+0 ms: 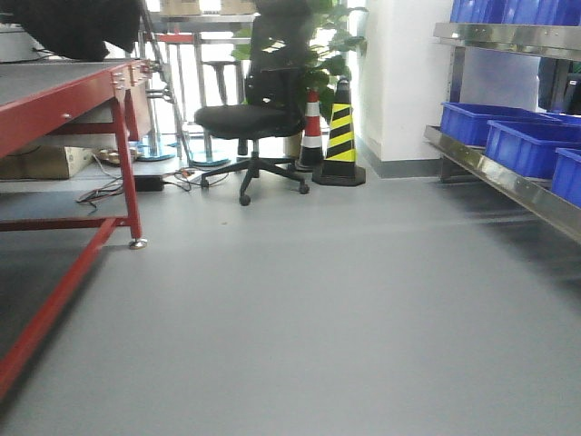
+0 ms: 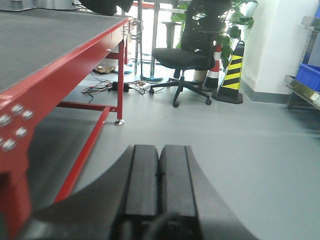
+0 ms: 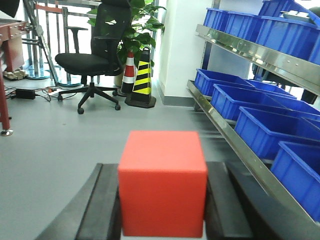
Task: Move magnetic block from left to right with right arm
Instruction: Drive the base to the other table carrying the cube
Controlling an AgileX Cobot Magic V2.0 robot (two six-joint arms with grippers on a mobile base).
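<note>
1. grey, smooth floor (image 1: 318, 345) fills the front-facing view. a red steel-framed table (image 1: 54, 100) with a dark matte top stands at the left. behind are a black office chair (image 1: 250, 118), two striped cones (image 1: 341, 136) and a leafy plant (image 1: 318, 36). blue plastic bins (image 1: 526, 145) sit on bright metal shelving at the right. neither arm nor the block shows here.
2. left wrist view: the left gripper (image 2: 160, 150) has its two flat black fingers (image 2: 142, 180) pressed together with nothing between them. it hangs over the floor, near the table's red edge.
3. right wrist view: the right gripper (image 3: 161, 167) is parted just to the block's width. its black fingers (image 3: 100, 200) lie against two opposite sides of the magnetic block (image 3: 162, 195), a plain red cube with matte faces and crisp edges. the block is held aloft. beyond it are floor, chair, cones, plant and shelving, with just a corner of the table in sight.
4. risk, as i judge it: flat fingers on smooth faces may let the cube slide or twist if the arm swings quickly. dropped here, it would likely fall to the floor. the setting-down spot is out of view, so a release made too early could miss the table.
</note>
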